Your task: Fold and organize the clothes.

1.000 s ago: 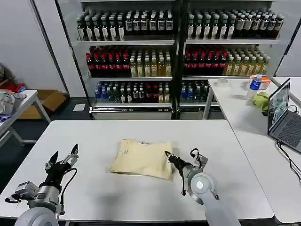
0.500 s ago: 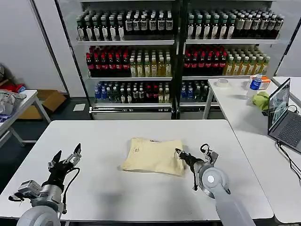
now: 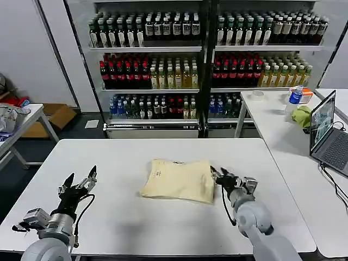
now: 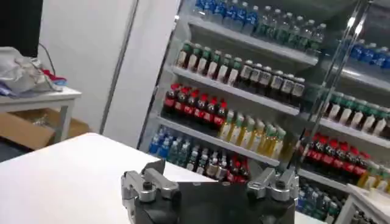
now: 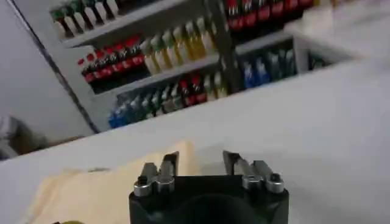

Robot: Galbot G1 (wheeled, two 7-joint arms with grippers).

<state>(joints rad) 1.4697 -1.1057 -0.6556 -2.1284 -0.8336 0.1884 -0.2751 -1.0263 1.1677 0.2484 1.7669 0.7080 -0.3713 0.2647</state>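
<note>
On the table (image 3: 283,217) | right gripper (image 3: 220,177) is sitting open just beside the clothes (image 3: 178,180) | left gripper (image 3: 79,184) is waiting open, far off

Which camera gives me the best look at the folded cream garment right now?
The head view: the whole folded cream garment lies flat on the white table, beside the right gripper. The right wrist view catches only a partial edge of it; the left wrist view faces the drink shelves.

Shop-like test lab, shelves of bottled drinks (image 3: 163,70), white tables (image 3: 109,163), laptop (image 3: 326,130)
</note>
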